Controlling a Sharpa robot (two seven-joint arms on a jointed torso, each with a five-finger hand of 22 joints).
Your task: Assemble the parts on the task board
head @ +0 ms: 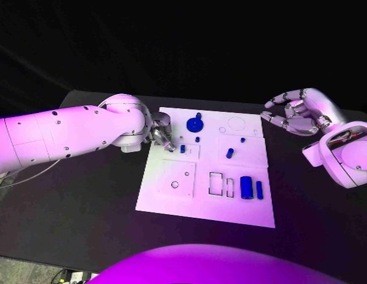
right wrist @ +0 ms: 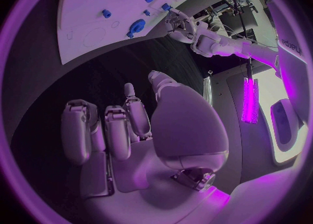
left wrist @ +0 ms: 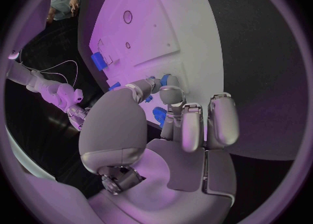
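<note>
Left hand (head: 159, 133) lowered at board's (head: 171, 195) left edge, fingertips pinched on small blue peg (left wrist: 164, 80). Right hand (head: 298, 112) raised beside board's far right corner, fingers curled, nothing held.

Left robot hand (head: 160, 131) fingers reaching down (tips together), right robot hand (head: 298, 112) raised, loosely curled, empty

Head camera overhead, looking down, wrist fisheyes close behind hands (all share the task board (head: 207, 207)).
</note>
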